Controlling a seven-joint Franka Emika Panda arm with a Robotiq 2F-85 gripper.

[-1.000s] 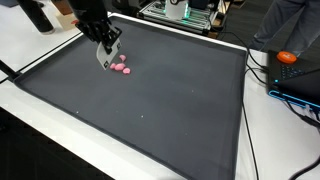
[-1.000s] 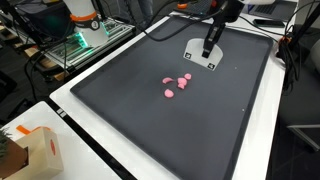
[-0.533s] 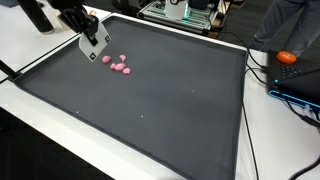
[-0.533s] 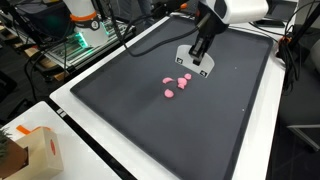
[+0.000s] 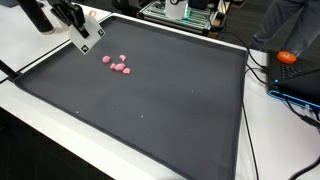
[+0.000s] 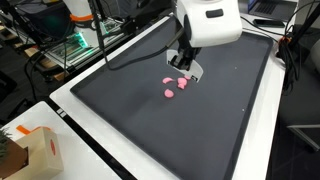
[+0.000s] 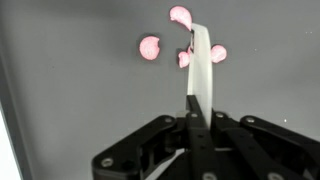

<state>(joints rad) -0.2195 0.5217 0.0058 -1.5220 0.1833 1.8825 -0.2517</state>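
Around the pink pieces (image 5: 118, 66) the dark mat (image 5: 170, 110) lies open on almost every side, widest on the side away from the gripper (image 5: 80, 30). The gripper and its clamped white strip (image 5: 88, 40) block the way just beside the pieces, toward the mat's corner. Well apart from the pieces, off the mat, stand an equipment rack (image 5: 180, 10), cables (image 5: 258, 70) and an orange object (image 5: 287, 57).

Mat (image 5: 180, 110): dark, black-edged, filling the middle in both exterior views.
Table (image 5: 50, 110): white, showing beside the mat at 8 o'clock.
Orange object (image 5: 287, 58): off the mat at 2 o'clock.
Cables (image 5: 251, 150): black, beside the mat at 4 o'clock.
Cardboard box (image 6: 35, 150): at 8 o'clock.
Rack (image 6: 85, 35): green-lit, at 10 o'clock.
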